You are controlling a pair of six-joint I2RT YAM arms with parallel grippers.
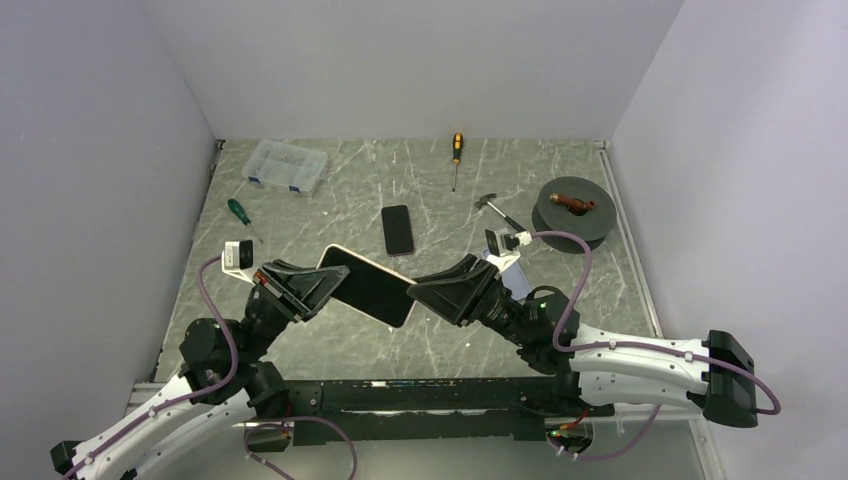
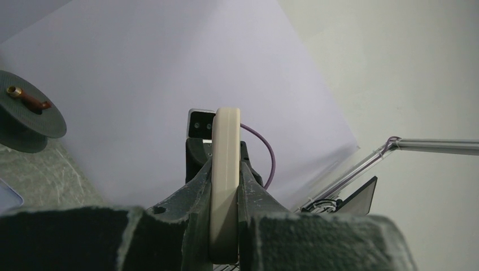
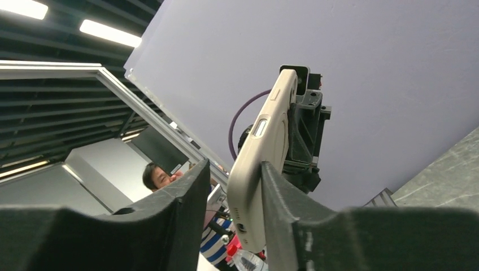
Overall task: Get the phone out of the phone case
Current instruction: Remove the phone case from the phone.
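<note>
Left wrist: left hand [image 2: 225, 189] pinches case [image 2: 225, 144] edge.

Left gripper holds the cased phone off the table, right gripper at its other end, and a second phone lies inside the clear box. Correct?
No: the second phone lies on the table, apart from the clear box; the top view shows it. The left gripper does hold the cased phone, right gripper at its other end.

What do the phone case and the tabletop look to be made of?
The phone case: cream and matte, likely silicone or soft plastic, judging by its rounded edges, moulded button bump and lack of glare. The tabletop: a grey-green surface with white veins, either marble or a marble-print laminate; the look leaves that open.
</note>
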